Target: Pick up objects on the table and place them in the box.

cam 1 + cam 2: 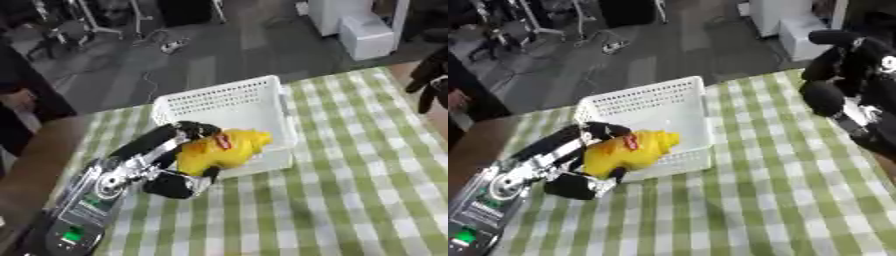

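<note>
Here, at the near left corner of the tabletop [350,200], which is covered in a green-and-white checked cloth, the robot's left arm comes in from the lower left, silver at the joints and black beyond. Its left hand [175,165] is curled round a yellow object [223,149] with a red label, the fingers over the top of it and the thumb underneath. The yellow object is held over the near left wall of the white box [229,102], its far end reaching above the box's floor while its near end hangs out over the cloth. The white box is a perforated plastic basket, standing toward the far left edge of the tabletop, askew to the checks. Further off, by the far right edge, the right hand [833,75] shows in the right eye view as a dark shape raised above the cloth, well apart from the box; whether its fingers are spread or curled cannot be made out. Beyond the tabletop lies grey floor.
</note>
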